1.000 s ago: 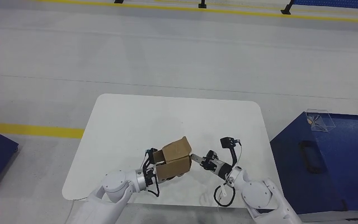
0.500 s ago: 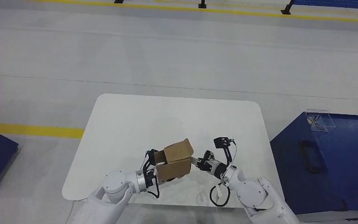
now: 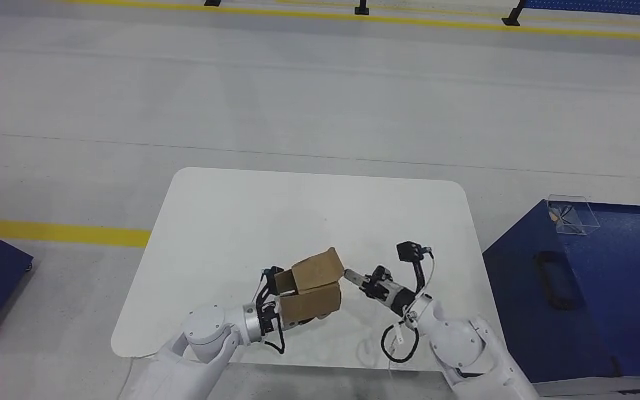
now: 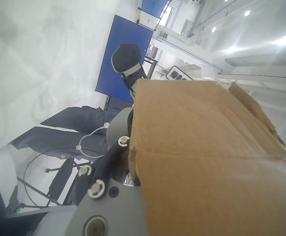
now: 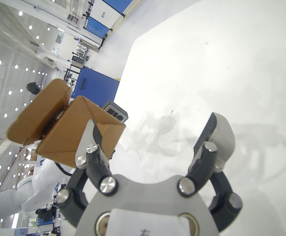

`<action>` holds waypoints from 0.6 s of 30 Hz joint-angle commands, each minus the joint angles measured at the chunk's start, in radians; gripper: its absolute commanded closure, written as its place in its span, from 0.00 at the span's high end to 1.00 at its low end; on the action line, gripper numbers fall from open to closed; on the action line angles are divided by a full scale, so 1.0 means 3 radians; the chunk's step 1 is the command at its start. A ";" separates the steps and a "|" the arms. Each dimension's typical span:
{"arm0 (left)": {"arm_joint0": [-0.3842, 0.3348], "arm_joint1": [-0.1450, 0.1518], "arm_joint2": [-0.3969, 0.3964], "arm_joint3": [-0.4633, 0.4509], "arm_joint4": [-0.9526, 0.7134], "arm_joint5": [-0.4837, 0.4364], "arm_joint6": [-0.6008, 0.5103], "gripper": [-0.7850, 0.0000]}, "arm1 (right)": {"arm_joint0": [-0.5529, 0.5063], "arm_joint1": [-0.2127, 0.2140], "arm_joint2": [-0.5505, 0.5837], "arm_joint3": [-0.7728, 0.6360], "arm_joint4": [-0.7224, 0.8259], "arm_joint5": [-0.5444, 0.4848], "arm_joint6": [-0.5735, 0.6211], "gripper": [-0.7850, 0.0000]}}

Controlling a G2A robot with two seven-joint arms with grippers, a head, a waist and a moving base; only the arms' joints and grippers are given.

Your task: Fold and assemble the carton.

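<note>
- Right gripper [image 5: 154, 125] is spread wide with nothing between its fingers. One finger [image 5: 95, 131] sits at the open end of the carton [image 5: 67, 125]; I cannot tell whether it touches.
- Left gripper [image 3: 272, 297] pinches the carton from the opposite side, and one padded finger [image 4: 126, 57] shows past the cardboard's edge.
- Brown carton is held tilted over the front part of the white table [image 3: 300, 210], between the two arms, with its flaps partly folded.

Bright, even overhead light; ceiling lamps [image 4: 247, 13] flare into streaks in the left wrist view, white bench [image 3: 300, 215] glares pale, straight lines bow toward wrist-view edges.
</note>
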 commanded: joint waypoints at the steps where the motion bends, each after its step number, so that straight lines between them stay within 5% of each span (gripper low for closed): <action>1: -0.0001 -0.0001 0.0001 0.0006 0.0000 -0.0004 -0.0001 0.00 | 0.0018 0.0000 -0.0039 0.0046 -0.0033 0.0026 0.0096 1.00; 9: -0.0052 -0.0020 0.0065 0.0036 -0.0003 0.0010 -0.0004 0.00 | 0.0039 -0.0023 -0.0118 -0.0039 0.0167 -0.0133 0.0062 1.00; 13: -0.0088 -0.0014 0.0019 0.0004 0.0051 -0.0363 -0.0156 0.00 | -0.0037 -0.0004 0.0174 -0.0068 0.0426 -0.0252 -0.0135 1.00; 18: -0.0088 -0.0014 0.0019 0.0004 0.0051 -0.0363 -0.0156 0.00 | -0.0178 0.0026 0.0605 -0.0037 0.1087 -0.0389 -0.0095 1.00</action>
